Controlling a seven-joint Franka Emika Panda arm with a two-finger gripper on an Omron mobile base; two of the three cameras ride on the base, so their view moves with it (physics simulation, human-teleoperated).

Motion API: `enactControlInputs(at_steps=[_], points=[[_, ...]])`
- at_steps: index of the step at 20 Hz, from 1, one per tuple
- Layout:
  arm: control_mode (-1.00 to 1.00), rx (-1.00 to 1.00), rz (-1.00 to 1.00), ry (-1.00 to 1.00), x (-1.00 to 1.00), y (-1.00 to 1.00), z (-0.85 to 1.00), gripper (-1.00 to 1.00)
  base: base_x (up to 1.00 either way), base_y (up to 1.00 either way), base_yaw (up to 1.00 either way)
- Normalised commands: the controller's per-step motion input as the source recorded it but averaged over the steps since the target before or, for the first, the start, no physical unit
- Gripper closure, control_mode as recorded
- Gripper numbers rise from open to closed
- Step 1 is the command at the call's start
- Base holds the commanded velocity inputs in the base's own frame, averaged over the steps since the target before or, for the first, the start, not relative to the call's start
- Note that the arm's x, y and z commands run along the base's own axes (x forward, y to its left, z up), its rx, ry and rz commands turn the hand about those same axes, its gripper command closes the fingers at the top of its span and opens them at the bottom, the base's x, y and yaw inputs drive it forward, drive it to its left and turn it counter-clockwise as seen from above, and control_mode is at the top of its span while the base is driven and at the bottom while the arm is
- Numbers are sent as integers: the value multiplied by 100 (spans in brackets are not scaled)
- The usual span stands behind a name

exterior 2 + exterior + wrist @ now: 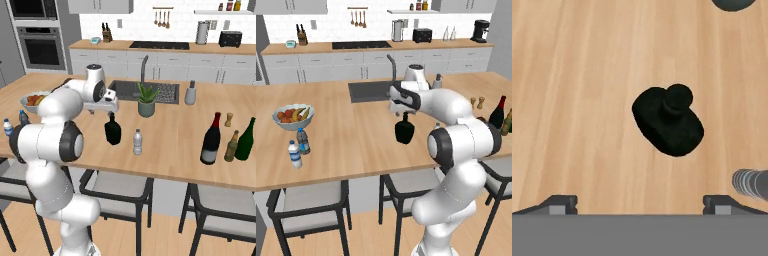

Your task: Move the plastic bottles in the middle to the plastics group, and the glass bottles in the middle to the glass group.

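Squat black bottle [668, 122] seen from above, upright on wooden counter [577, 100]. Finger tips [559, 204] set wide, clear of it. Ribbed clear bottle [751, 182] at right edge.

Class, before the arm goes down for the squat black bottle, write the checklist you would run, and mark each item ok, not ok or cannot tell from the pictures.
1. Tool open: ok, the tips stand wide apart.
2. Tool above the black bottle: ok, the hand view looks straight down on its cap.
3. Bottle upright on the counter: ok.
4. Bottle between the tips: not ok, it sits ahead of them in the hand view.
5. Room beside it: ok, the clear water bottle stands apart.
6. Space at the glass group by the green bottle: cannot tell; the wine bottle stands close by.
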Motion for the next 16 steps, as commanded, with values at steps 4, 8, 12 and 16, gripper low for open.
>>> enactControlInputs(at_steps=[4, 8, 12, 16], points=[[-100, 0, -14, 0, 51, -1, -18, -100, 0, 0, 0], [-100, 0, -14, 0, 69, 0, -29, -100, 0, 0, 0], [-100, 0, -9, 0, 56, -2, -29, -100, 0, 0, 0], [-100, 0, 0, 0, 24, -14, -19, -100, 0, 0, 0]])
